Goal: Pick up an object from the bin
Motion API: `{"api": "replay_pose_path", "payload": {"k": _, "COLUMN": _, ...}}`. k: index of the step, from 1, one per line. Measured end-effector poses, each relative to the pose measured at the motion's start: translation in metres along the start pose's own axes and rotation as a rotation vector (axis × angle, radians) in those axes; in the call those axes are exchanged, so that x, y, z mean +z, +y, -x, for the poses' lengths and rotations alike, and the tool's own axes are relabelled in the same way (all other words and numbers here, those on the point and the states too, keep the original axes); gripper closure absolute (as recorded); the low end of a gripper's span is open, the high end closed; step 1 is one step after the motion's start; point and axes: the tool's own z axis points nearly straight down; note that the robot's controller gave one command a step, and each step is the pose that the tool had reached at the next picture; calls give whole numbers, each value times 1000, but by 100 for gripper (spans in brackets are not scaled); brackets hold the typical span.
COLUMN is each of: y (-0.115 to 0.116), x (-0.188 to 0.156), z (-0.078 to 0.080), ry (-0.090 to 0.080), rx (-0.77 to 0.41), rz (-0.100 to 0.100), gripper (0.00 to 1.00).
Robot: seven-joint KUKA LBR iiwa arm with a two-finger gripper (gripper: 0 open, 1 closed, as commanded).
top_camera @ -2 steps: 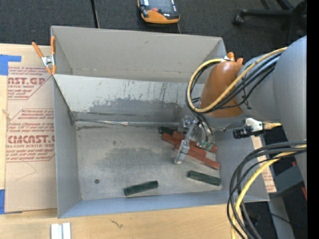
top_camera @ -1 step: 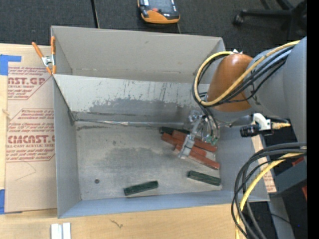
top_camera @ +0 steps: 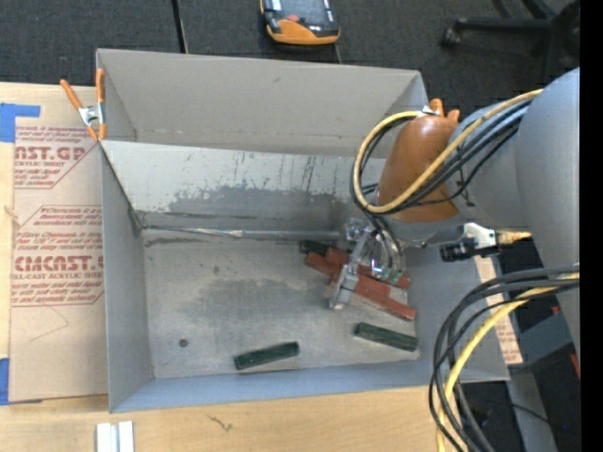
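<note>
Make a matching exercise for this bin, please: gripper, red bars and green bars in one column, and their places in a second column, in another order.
Things:
1. gripper
2. red bars
3. green bars

Places:
a. lying apart from each other, two of them near the lower edge of the bin floor
b. right of the floor's middle, beneath the gripper
c. just above the red bars

Pairs: 1-c, 2-b, 3-a

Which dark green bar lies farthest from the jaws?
The dark green flat bar lying alone, lower middle of the bin; of the other green bars, one lies at the lower right and one beside the reddish-brown bars under the jaws.
</note>
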Motion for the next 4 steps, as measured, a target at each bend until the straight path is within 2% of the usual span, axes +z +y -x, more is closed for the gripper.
{"api": "replay_pose_path", "payload": {"k": 1, "y": -5, "x": -4, "z": -8, "ry": -4, "rx": 325, "rz": 5, "gripper": 100}}
{"api": "replay_pose_path", "payload": {"k": 3, "y": -5, "x": -10, "z": -9, "ry": 2, "rx": 325, "rz": 3, "gripper": 100}}
{"api": "replay_pose_path", "payload": {"k": 4, "y": -5, "x": -25, "z": -10, "ry": 5, "rx": 325, "rz": 1, "gripper": 100}}
